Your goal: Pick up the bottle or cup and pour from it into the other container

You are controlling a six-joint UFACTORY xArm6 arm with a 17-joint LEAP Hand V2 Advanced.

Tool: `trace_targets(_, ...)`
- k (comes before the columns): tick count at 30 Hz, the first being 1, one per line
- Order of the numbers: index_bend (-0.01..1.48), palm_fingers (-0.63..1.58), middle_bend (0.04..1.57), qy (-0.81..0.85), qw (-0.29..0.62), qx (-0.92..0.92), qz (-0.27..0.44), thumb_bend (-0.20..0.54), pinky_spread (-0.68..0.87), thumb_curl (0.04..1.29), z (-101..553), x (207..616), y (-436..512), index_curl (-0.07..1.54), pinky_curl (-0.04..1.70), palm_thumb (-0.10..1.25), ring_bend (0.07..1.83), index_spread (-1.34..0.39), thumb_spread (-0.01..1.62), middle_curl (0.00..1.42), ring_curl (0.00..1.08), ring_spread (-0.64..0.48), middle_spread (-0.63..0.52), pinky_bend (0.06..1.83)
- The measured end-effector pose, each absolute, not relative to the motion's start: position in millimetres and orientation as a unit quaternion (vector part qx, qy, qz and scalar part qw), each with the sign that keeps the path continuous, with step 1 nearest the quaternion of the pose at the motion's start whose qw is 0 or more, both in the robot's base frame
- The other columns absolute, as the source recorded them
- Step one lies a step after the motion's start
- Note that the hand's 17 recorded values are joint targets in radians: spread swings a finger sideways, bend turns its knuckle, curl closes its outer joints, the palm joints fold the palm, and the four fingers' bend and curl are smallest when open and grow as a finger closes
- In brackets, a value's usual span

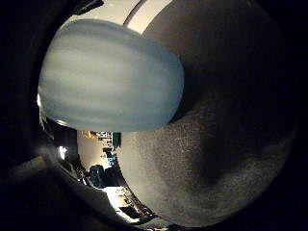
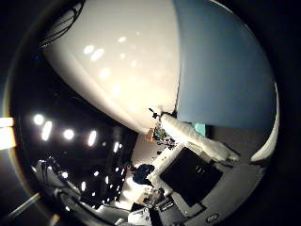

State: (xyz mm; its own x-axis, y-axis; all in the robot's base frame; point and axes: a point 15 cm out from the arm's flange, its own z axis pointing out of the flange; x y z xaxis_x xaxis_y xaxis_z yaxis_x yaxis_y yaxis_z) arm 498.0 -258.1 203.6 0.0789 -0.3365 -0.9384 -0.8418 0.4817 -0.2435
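My hand (image 2: 197, 141) had the pale blue cup (image 1: 110, 77) close against its palm; whether my fingers gripped it, I couldn't tell.

The pale blue cup (image 1: 110, 79) looks matt and smooth; the grey surface (image 1: 216, 144) looks rough, grainy.

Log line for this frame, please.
phase: holding | object: blue cup close against palm | hand: finger beside cup | other container: partly seen

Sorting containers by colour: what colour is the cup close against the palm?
Pale blue cup; clearest in the little finger side palm view.
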Motion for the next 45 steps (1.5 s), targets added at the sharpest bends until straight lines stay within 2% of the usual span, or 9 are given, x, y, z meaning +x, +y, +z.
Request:
trace_targets(6,0.19,0.91,0.68,0.637,0.571,-0.456,0.246,-0.024,-0.34,0.42,203,496,-249,0.32,0.26,0.77,1.02,-0.26,0.98,0.49,0.39,-0.16,-0.11,0.86)
trace_targets(12,0.26,1.06,0.76,0.624,0.571,-0.446,0.292,-0.023,-0.48,0.47,206,488,-235,0.43,0.31,0.81,1.04,-0.32,0.94,0.57,0.44,-0.20,-0.17,0.93)
trace_targets(22,0.36,1.06,0.87,0.612,0.576,-0.459,0.288,-0.026,-0.46,0.55,230,486,-231,0.67,0.45,0.85,1.12,-0.39,0.84,0.70,0.54,-0.22,-0.18,1.04)
trace_targets(29,0.38,0.96,0.91,0.598,0.567,-0.491,0.281,-0.029,-0.42,0.61,266,486,-217,0.84,0.56,0.88,1.17,-0.44,0.70,0.79,0.60,-0.24,-0.22,1.11)
trace_targets(36,0.39,0.88,0.94,0.581,0.527,-0.568,0.250,-0.033,-0.42,0.66,322,481,-183,0.96,0.66,0.89,1.21,-0.48,0.64,0.86,0.64,-0.26,-0.24,1.14)
trace_targets(45,0.39,0.84,0.95,0.561,0.456,-0.650,0.235,-0.032,-0.41,0.69,386,477,-109,1.05,0.73,0.90,1.22,-0.51,0.60,0.90,0.67,-0.27,-0.26,1.14)
